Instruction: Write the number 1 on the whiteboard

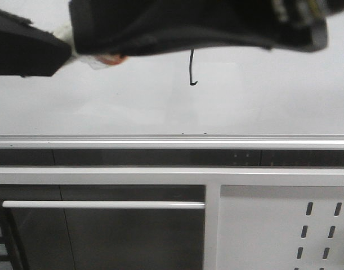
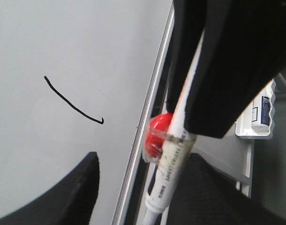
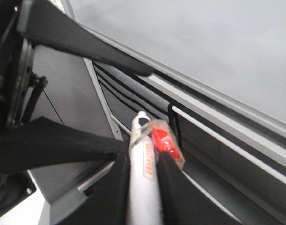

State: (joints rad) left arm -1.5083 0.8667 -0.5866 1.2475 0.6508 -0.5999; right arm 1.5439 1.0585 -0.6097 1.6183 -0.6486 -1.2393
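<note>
The number 1 is a thin black stroke on the whiteboard, roughly upright with a small hook at its lower end, well above the board's silver rail. In the front view its top end is hidden behind a dark arm that crosses the upper part of the board.

A white marker with a red piece taped to its side is held by the right gripper. The left gripper has its jaws open by the marker, away from the stroke and over the rail. The right gripper has its jaws pressed tight against the marker's barrel from both sides.

Below the rail stands a white panel with slotted holes.
</note>
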